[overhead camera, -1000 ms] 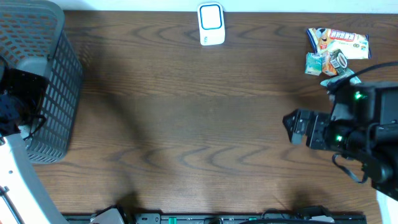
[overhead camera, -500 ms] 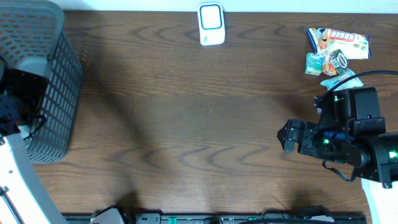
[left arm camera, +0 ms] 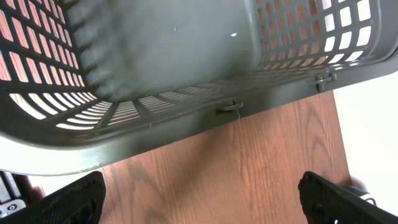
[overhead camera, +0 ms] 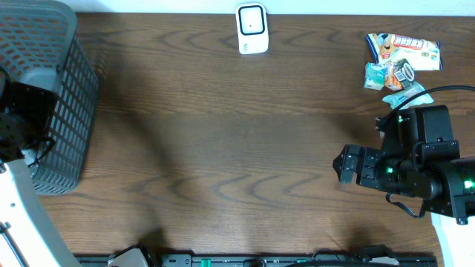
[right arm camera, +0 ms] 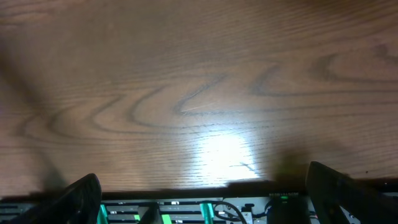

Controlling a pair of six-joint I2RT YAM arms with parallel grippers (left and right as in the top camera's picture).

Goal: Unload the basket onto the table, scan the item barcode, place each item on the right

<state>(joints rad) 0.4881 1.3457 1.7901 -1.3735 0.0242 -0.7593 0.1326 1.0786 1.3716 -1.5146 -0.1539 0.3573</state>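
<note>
Several snack packets lie at the table's far right corner: a long white and orange packet [overhead camera: 405, 50] and smaller green packets [overhead camera: 387, 75] just in front of it. The white barcode scanner [overhead camera: 252, 28] stands at the middle of the far edge. My right gripper [overhead camera: 342, 165] [right arm camera: 208, 205] hovers over bare wood near the front right, pointing left, open and empty, well short of the packets. My left gripper [left arm camera: 202, 208] is open and empty beside the grey basket [left arm camera: 186, 118]. The left arm [overhead camera: 16, 119] sits at the left edge.
The grey mesh basket [overhead camera: 63, 89] fills the far left corner. Its inside shows nothing in the left wrist view. A black rail with green parts [right arm camera: 186, 211] runs along the table's front edge below the right gripper.
My right arm shifted a little toward the front edge and to the left in the first half second, then held still. The left arm, packets and scanner did not move.
</note>
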